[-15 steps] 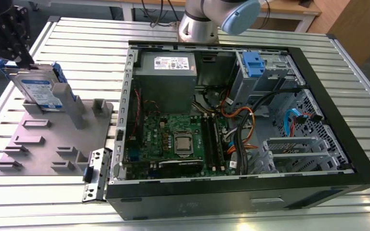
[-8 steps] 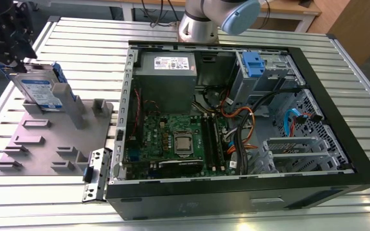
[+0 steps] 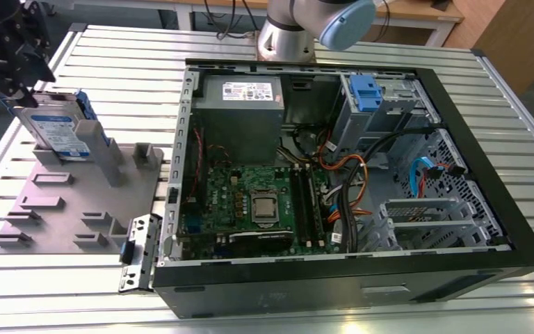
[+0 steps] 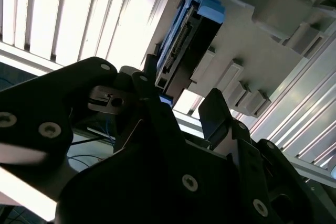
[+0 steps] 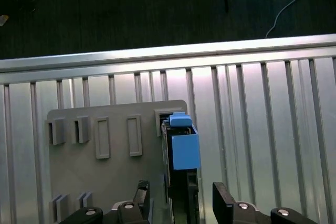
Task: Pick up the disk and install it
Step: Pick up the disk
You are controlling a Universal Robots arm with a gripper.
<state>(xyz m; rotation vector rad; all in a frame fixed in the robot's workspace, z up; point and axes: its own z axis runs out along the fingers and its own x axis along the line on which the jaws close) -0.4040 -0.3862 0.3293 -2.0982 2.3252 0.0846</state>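
The disk (image 3: 60,131) stands on edge in a slot at the far end of a grey holder plate (image 3: 63,209), at the exterior view's left. It is silver with a white-and-blue label and blue rails. My black gripper (image 3: 17,97) hangs right over its top corner. In the first wrist view the disk (image 5: 184,150) is edge-on, and my gripper (image 5: 181,198) is open, one finger on each side with a small gap. The second wrist view has the disk's connector edge (image 4: 184,40) just beyond my gripper (image 4: 181,98).
An open black computer case (image 3: 489,174) lies on the slatted metal table (image 3: 128,62), to the exterior view's right of the holder. A blue bracket (image 3: 364,94) sits in its drive bay; cables and a motherboard (image 3: 258,202) lie inside. The arm's base (image 3: 290,31) stands behind the case.
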